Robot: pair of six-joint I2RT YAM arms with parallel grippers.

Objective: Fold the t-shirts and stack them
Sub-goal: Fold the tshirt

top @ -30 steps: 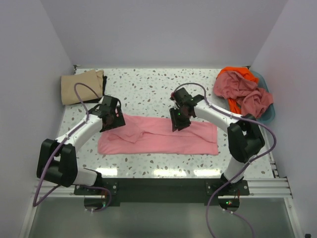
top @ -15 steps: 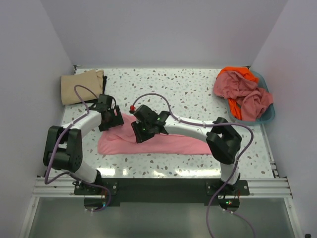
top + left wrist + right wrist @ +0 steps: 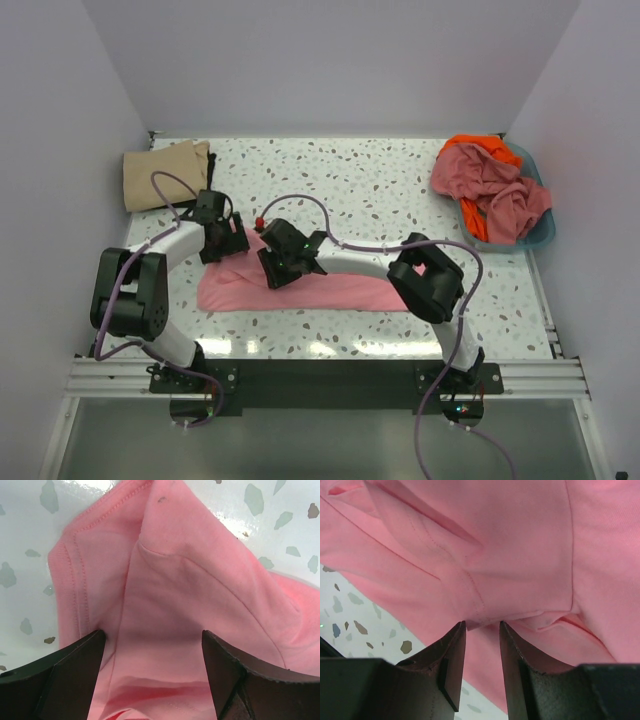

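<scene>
Pink cotton fills both wrist views: the light pink cotton t-shirt [image 3: 350, 285] lies spread as a long flat band on the speckled white bench [image 3: 380, 180], just toward 6 o'clock of its middle. The left arm rises from its base at 7 o'clock and folds sharply at the elbow near the bench's 9 o'clock edge. Its forearm runs toward 2 o'clock, so the left tool [image 3: 223, 242] sits down on the shirt's 10 o'clock corner. Its fingers [image 3: 60, 675] stand wide apart, astride a raised fold beside the stitched hem; cloth lies between them, but they close on nothing. The right arm bends at its elbow toward 4 o'clock and stretches its forearm low across the shirt toward 9 o'clock. This brings the right tool [image 3: 280, 262] onto the shirt's left half, near the left tool but apart from it. Its fingers [image 3: 447, 665] are drawn close with only a narrow gap, and a puckered ridge of pink cloth at a seam lies at their tips. A folded tan t-shirt [image 3: 165, 175] rests at the 10 o'clock corner. Dusty pink and orange t-shirts [image 3: 490, 185] are heaped in a blue basket [image 3: 545, 230] at 2 o'clock.
</scene>
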